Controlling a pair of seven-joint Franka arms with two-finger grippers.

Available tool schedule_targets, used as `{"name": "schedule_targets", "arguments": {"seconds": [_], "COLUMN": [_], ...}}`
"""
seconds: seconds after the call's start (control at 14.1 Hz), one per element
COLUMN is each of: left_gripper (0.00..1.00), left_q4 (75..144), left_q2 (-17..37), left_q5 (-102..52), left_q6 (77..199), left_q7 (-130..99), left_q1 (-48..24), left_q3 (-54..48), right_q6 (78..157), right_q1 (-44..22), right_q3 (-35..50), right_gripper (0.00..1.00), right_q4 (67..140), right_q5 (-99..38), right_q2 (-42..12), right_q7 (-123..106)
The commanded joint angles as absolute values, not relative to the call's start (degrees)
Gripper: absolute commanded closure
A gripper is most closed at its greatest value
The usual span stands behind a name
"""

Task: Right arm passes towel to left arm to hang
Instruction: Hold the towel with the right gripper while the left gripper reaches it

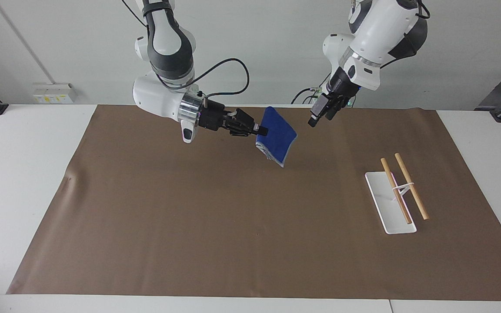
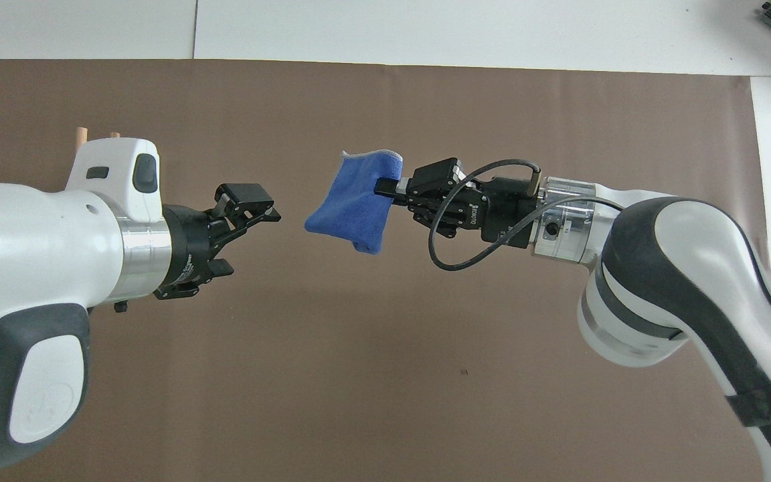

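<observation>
My right gripper (image 1: 262, 130) is shut on one edge of the bright-blue towel (image 1: 280, 134) and holds it in the air over the middle of the brown sheet, on the robots' side. The towel hangs tilted from the fingers, its pale edging showing. In the overhead view the right gripper (image 2: 385, 186) and the towel (image 2: 353, 209) face my left gripper (image 2: 249, 234). My left gripper (image 1: 319, 119) is open and empty, in the air a short gap from the towel's free edge, not touching it.
A white rack tray (image 1: 381, 195) with two wooden rods (image 1: 396, 191) across a wire stand sits toward the left arm's end of the table. In the overhead view the left arm hides it except the rod tips (image 2: 81, 132). The brown sheet (image 1: 233, 239) covers the table.
</observation>
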State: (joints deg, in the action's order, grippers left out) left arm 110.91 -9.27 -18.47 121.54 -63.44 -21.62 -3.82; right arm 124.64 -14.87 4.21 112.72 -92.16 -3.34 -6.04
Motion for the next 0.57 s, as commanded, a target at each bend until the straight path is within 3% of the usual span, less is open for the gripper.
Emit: {"name": "schedule_targets", "arguments": {"seconds": [0.0, 0.5], "left_gripper": [0.00, 0.00], "left_q4": [116.36, 117.16], "left_q2": [-10.55, -5.72], "left_q5": [-20.92, -22.06], "left_q6": [133.99, 148.17], "left_q7": [-77.30, -100.78], "left_q1": [-25.39, -31.19], "left_q3": [-2.90, -2.90], "right_q6": [125.24, 125.33], "right_q1": [-14.50, -14.50], "right_q3": [4.48, 4.48], "right_gripper": [1.00, 1.00], "right_q4": [114.35, 114.35], "right_q5": [-93.87, -93.78], "right_q2": [-1.85, -1.85], "right_q7": [-7.21, -7.21]}}
